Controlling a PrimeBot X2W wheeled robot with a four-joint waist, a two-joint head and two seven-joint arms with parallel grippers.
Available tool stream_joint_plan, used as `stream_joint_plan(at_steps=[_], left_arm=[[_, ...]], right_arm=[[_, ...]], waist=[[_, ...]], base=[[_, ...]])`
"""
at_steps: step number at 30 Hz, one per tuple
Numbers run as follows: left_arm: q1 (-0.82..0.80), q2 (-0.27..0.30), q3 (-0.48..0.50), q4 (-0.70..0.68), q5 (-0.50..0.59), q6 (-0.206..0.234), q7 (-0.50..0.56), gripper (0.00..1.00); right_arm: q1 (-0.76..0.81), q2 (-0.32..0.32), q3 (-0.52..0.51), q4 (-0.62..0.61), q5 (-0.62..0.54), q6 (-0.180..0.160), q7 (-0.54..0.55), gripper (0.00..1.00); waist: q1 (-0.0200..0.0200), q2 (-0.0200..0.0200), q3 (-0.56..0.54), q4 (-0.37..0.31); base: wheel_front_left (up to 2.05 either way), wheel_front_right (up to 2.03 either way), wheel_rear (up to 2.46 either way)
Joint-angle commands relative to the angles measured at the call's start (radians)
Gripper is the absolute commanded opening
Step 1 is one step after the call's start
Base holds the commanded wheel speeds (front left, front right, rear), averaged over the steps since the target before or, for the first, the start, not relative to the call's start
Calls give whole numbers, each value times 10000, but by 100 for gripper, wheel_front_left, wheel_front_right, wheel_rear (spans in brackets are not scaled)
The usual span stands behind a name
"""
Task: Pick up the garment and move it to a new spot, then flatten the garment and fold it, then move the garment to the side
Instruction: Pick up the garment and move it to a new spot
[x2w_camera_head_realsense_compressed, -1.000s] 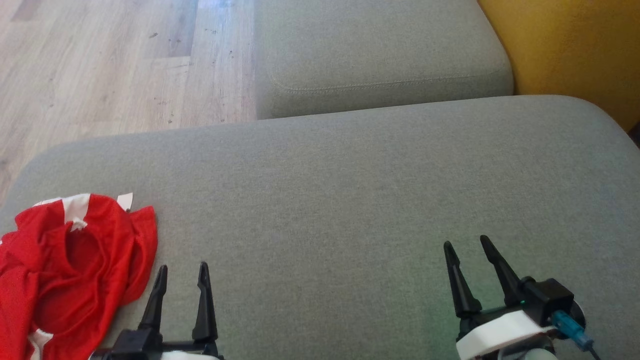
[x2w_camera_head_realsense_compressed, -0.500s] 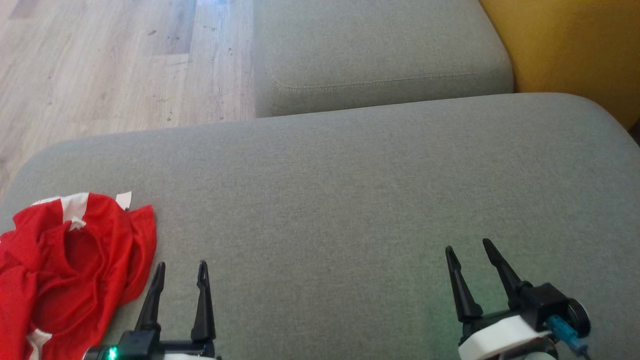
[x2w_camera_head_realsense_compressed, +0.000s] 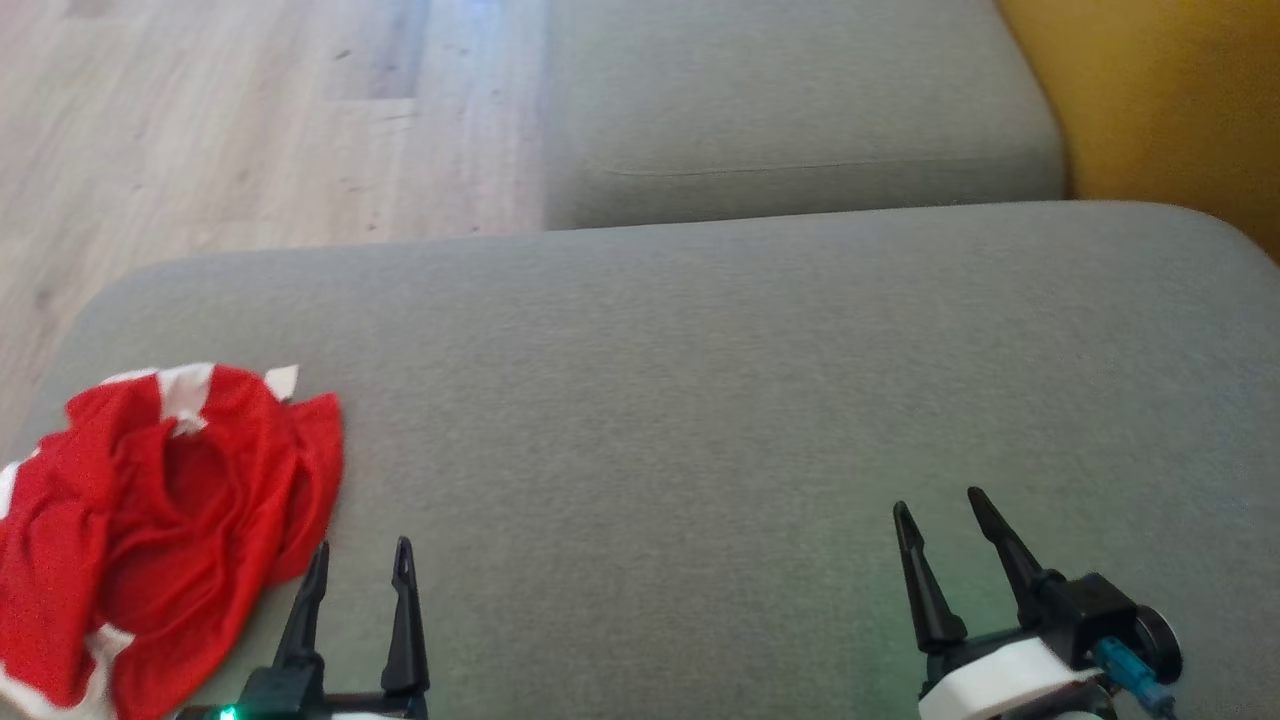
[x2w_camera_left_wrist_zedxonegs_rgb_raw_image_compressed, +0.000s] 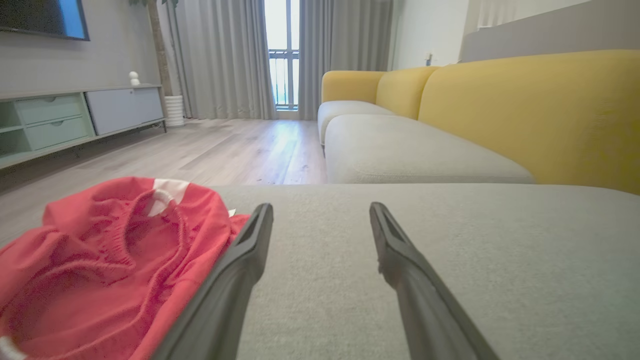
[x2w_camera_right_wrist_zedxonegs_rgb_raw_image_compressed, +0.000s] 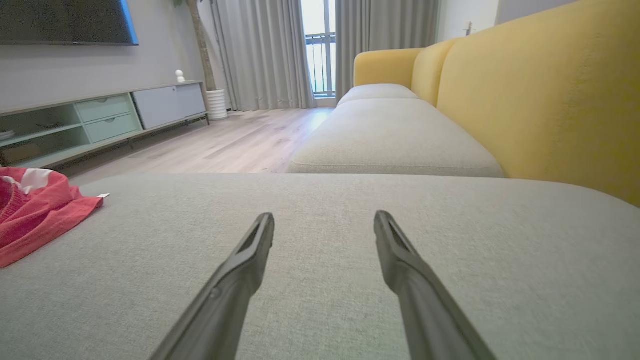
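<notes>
Red garment crumpled, cut off at frame edge; left end effector beside.

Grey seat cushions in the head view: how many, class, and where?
2. The near cushion spans the foreground, red garment at its left end; the far cushion sits behind it. Others may lie out of frame.

The head view cuts the garment off at the left and bottom edges, so I can't tell its kind or full extent. Just beside the garment, the left gripper loses its base below the frame. I can't tell whether it touches the garment.
</notes>
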Motion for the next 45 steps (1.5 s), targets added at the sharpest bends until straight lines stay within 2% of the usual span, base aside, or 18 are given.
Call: stream_joint_plan(at_steps=[1, 15, 25, 32, 37, 42, 45], left_arm=[[-387, -29, 334, -209, -56, 94, -109, 100], [-376, -29, 892, 13, -86, 494, -109, 100], [-90, -30, 1434, -159, 72, 424, -109, 100], [-134, 23, 1863, -429, 159, 336, -109, 100], [-766, 308, 2037, -691, 209, 123, -109, 100], [-2430, 1003, 1863, -981, 473, -282, 45, 100], [-4004, 1416, 1732, -683, 305, -787, 572, 100]], right_arm=[[-214, -24, 211, -283, -27, 77, -122, 100], [-207, -23, 256, -339, 85, 77, -122, 100], [4, -23, -29, -315, -74, 77, -122, 100], [-106, -45, -23, -304, -238, 77, -122, 100], [-333, -358, -52, -442, -352, 77, -122, 100], [-780, -1060, -28, -650, -393, 77, -122, 100], [-1077, -1497, -195, -869, -387, 77, -122, 100]], waist=[[0, 0, 15, 296], [0, 0, 188, 2491], [0, 0, 174, 3698], [0, 0, 467, 3898], [0, 0, 1168, 3816], [0, 0, 2353, 3711], [0, 0, 3060, 3699]], base=[[0, 0, 0], [0, 0, 0], [0, 0, 0], [0, 0, 0], [0, 0, 0], [0, 0, 0], [0, 0, 0]])
